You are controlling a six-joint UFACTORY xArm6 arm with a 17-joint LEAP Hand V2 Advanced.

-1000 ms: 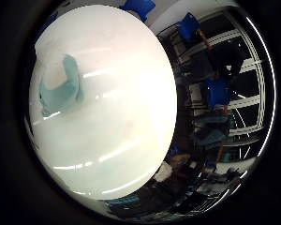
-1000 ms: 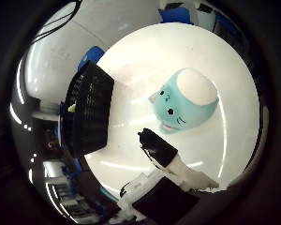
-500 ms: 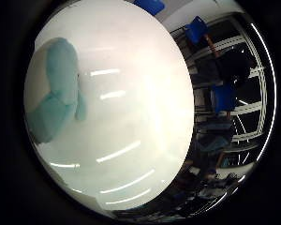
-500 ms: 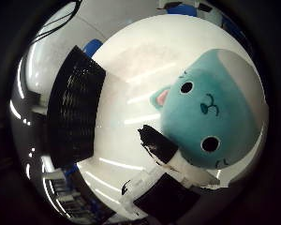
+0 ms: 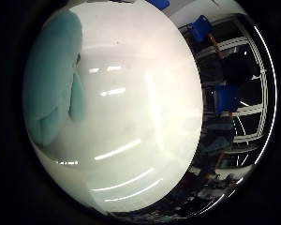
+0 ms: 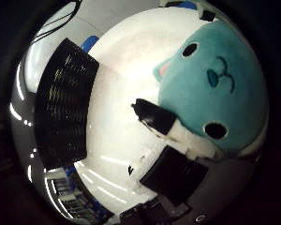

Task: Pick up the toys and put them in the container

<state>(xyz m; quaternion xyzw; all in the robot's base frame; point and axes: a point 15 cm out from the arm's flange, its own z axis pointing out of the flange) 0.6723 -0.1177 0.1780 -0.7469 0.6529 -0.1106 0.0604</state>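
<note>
Teal plush toy (image 6: 215, 89) fills the palm's view on the white table (image 5: 140, 117); hand (image 6: 178, 140) hovers close, finger straight, nothing held; black container (image 6: 63, 103) lies beside.

white table (image 5: 145, 140) (ceiling lights mirrored on it) | blue chairs (image 5: 227, 97) | framed windows (image 5: 253, 70)

Overhead strip lights streak glare across the glossy white table (image 5: 145, 108) (washed out near its middle); the close teal plush toy (image 6: 215, 89) looks soft, edges bowed.
</note>
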